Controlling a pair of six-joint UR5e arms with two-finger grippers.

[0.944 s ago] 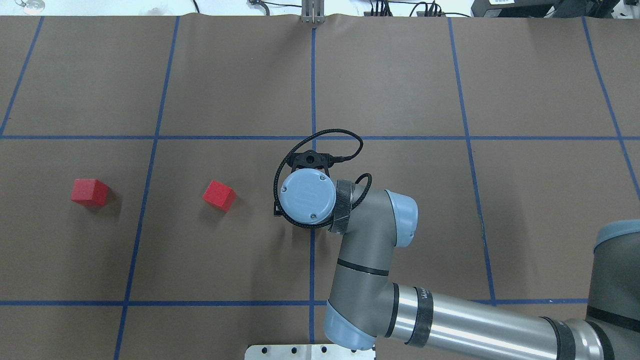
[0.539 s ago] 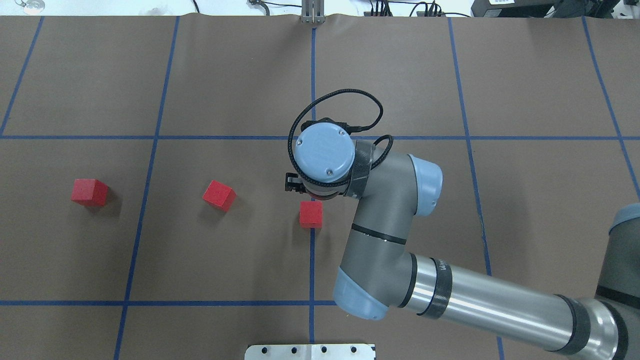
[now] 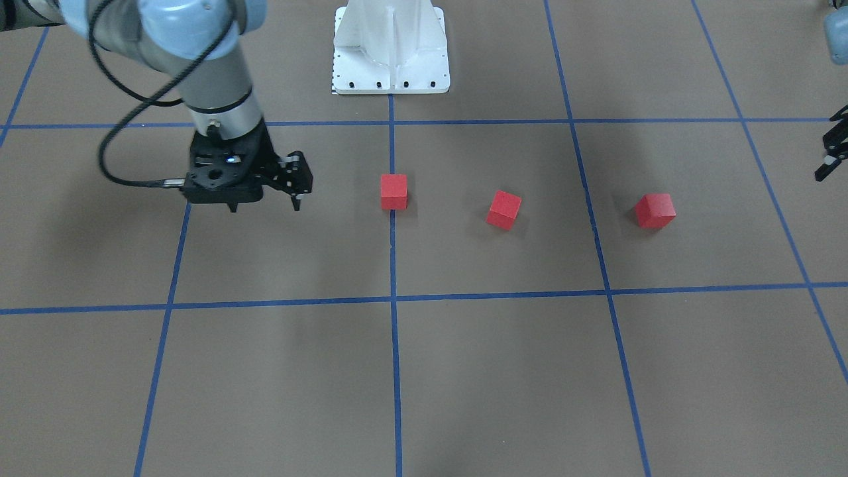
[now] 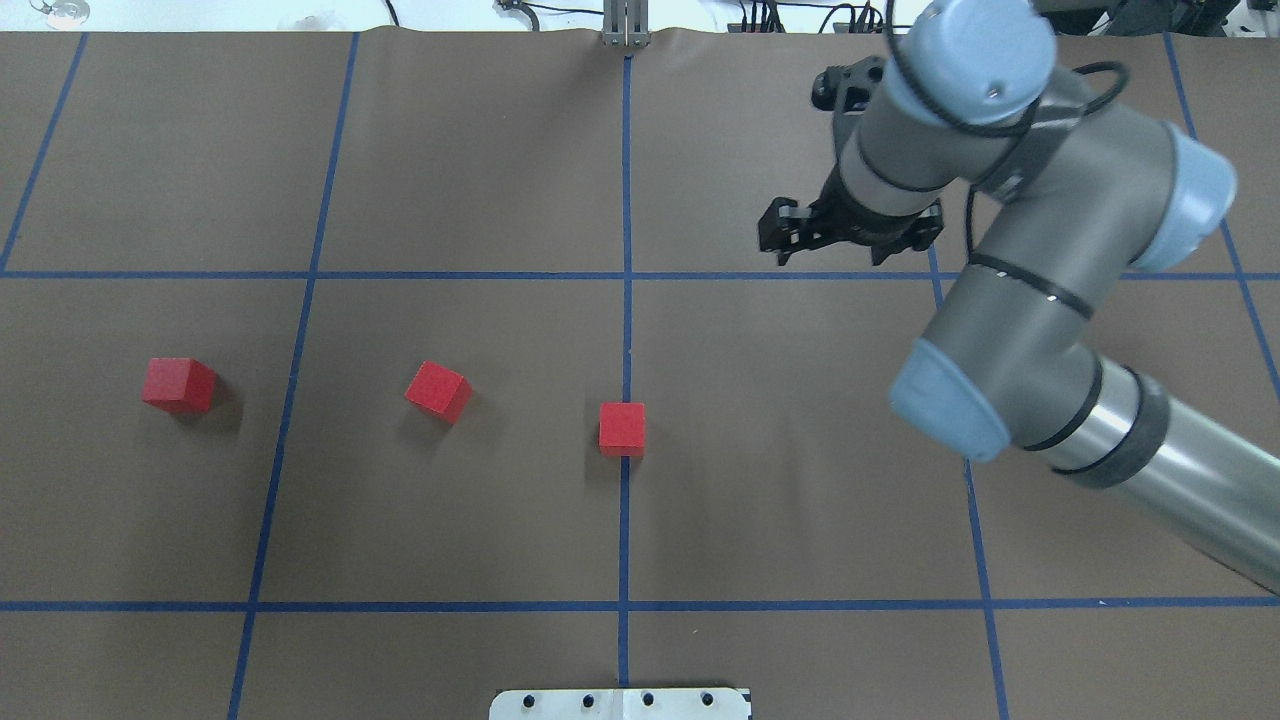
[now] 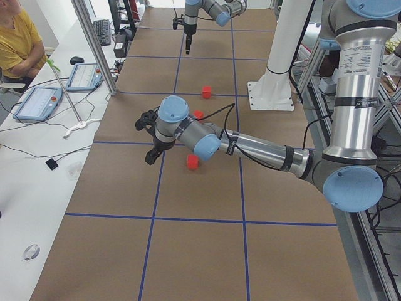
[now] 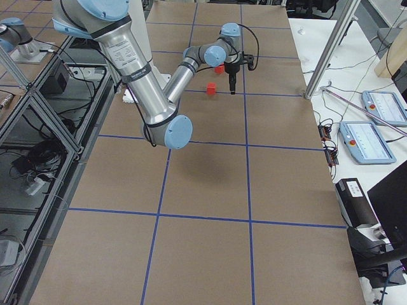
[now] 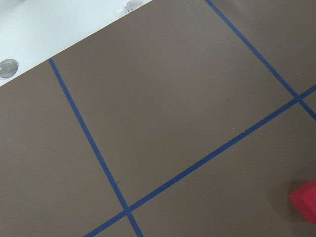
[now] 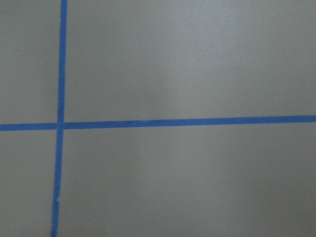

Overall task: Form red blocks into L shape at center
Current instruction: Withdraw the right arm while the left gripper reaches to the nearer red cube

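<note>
While right end effector (image 3: 265, 207) hangs open, red blocks (image 3: 393, 191) lie spaced between it and left end effector (image 3: 829, 159); latter is open too.

In the front-facing view you see the left gripper (image 3: 833, 142) only in part. The picture's edge cuts it off, at the right. In the left wrist view only one corner of a red block (image 7: 304, 201) shows; the rest is cut off. In the overhead view the right arm (image 4: 1040, 300) covers the middle of the right gripper (image 4: 850, 240). In the exterior left view this gripper is far away and too small to judge. The right wrist view is soft, and the blue tape lines (image 8: 163, 121) look blurred. In the exterior right view another red block (image 6: 220, 68) sits half behind the right arm's wrist.
</note>
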